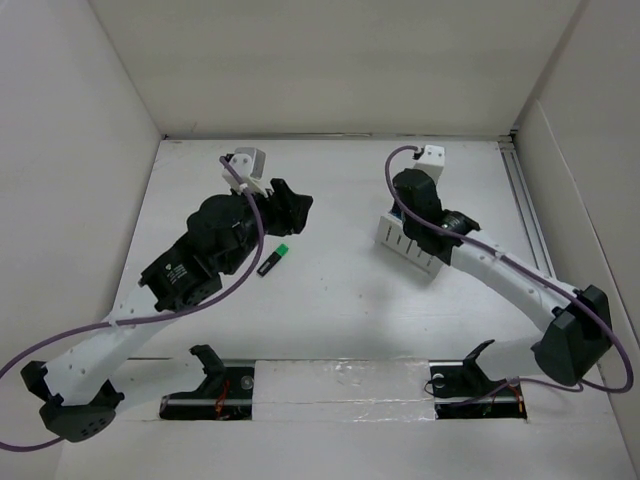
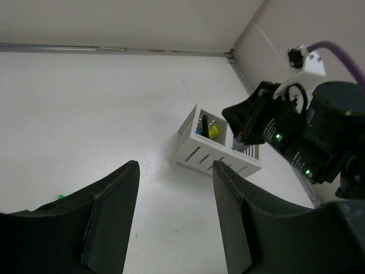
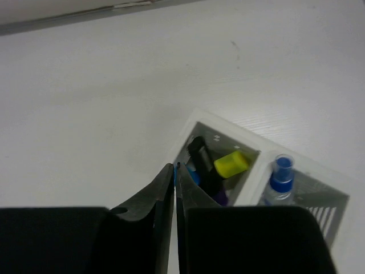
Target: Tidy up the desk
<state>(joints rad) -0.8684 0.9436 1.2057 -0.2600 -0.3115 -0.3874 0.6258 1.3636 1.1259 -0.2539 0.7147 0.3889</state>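
Observation:
The desk point(image 1: 340, 300) is a white tabletop between white walls. A black marker with a green end point(image 1: 274, 260) lies on it left of centre. My left gripper point(image 1: 290, 205) is open and empty, high above the desk and beyond the marker; in the left wrist view point(image 2: 175, 171) bare desk shows between its fingers. My right gripper point(image 3: 175, 166) is shut, its tips over the near-left corner of the white holder box point(image 3: 188, 128). A blue sliver shows at the tips; I cannot tell whether it is held. The box point(image 1: 408, 240) stands right of centre.
The holder's left compartment holds a black marker point(image 3: 199, 154), a yellow highlighter point(image 3: 232, 163) and a blue cap; the right one holds a blue-capped bottle point(image 3: 280, 177). White walls enclose the desk; a rail point(image 1: 525, 200) runs along its right edge.

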